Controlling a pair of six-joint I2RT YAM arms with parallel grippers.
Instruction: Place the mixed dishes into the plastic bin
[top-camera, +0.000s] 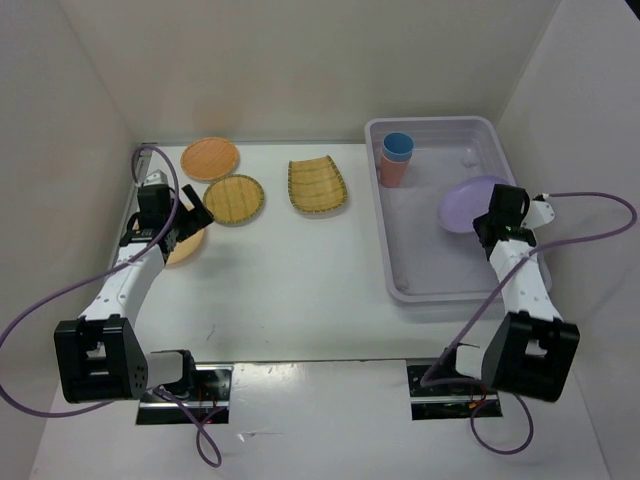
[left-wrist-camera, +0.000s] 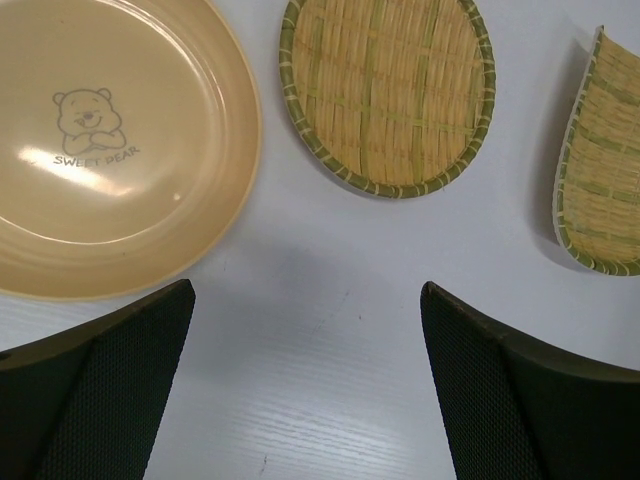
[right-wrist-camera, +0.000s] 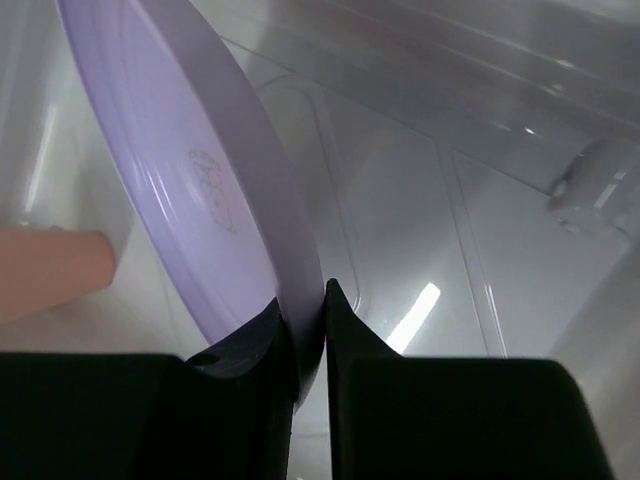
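Observation:
The plastic bin (top-camera: 384, 230) stands at the right. In its far left corner a blue cup (top-camera: 398, 146) sits stacked in a coral cup (top-camera: 392, 172). My right gripper (top-camera: 487, 222) is shut on the rim of the lavender plate (top-camera: 462, 206) and holds it tilted inside the bin; the wrist view shows the jaws (right-wrist-camera: 305, 320) pinching the plate (right-wrist-camera: 190, 170). My left gripper (top-camera: 197, 214) is open and empty over bare table, beside an orange plate with a bear print (left-wrist-camera: 110, 150). A second orange plate (top-camera: 210, 157), a round woven plate (top-camera: 234, 199) and a squarish woven plate (top-camera: 317, 184) lie at the back.
White walls close in the table on the left, back and right. In the left wrist view the round woven plate (left-wrist-camera: 388, 90) lies ahead and the squarish one (left-wrist-camera: 600, 170) at the right edge. The coral cup (right-wrist-camera: 50, 270) shows left of the lavender plate.

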